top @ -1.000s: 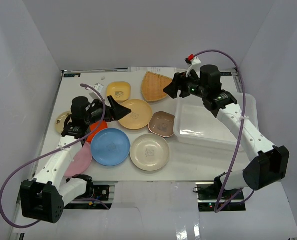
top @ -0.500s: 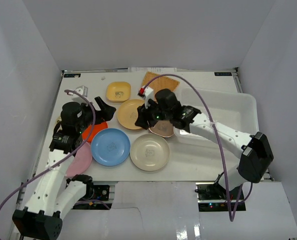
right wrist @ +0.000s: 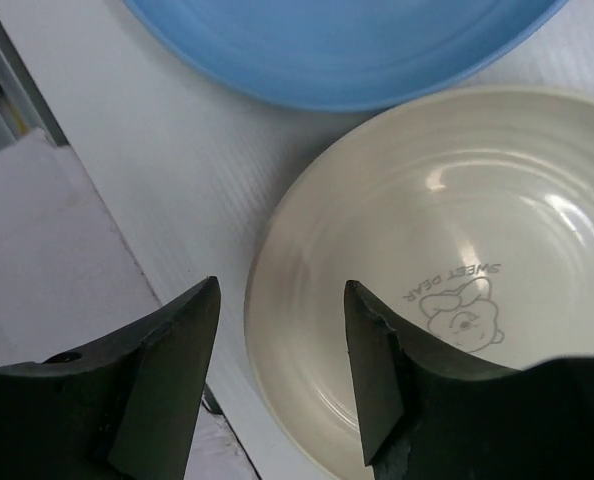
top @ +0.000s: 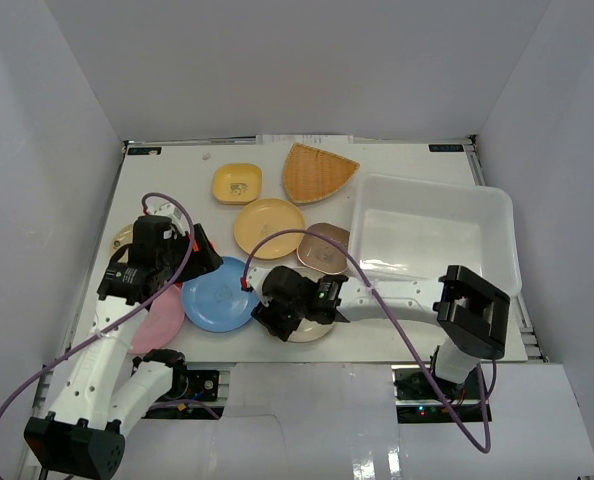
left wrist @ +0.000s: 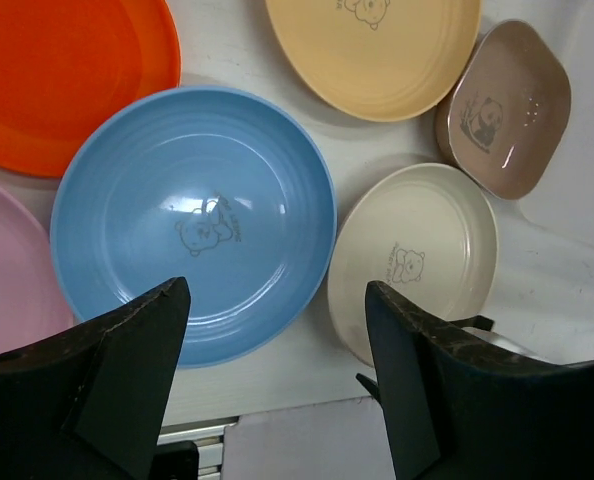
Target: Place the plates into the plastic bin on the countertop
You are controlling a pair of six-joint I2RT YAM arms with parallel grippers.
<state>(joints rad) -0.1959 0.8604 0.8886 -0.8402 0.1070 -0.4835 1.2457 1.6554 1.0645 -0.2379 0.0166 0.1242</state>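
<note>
While two arms are reaching low over the countertop (top: pixel 177 165), right gripper (right wrist: pixel 280 300) hanging open and empty astride the rim of one cream plate (right wrist: pixel 477 250), left gripper (left wrist: pixel 277 290) gaping empty over one blue plate (left wrist: pixel 192 220), nine plates (top: pixel 269 228) showing, lying left of one plastic bin (top: pixel 427 235).

Overhead, the right gripper (top: pixel 269 325) blankets most of the cream plate (left wrist: pixel 417 255), and the left arm (top: pixel 127 290) swallows the orange-red plate (left wrist: pixel 57 80). On the left wrist camera, orange-red is clipped at 11 o'clock, and the pink plate (left wrist: pixel 2 270) at 9 o'clock.
</note>
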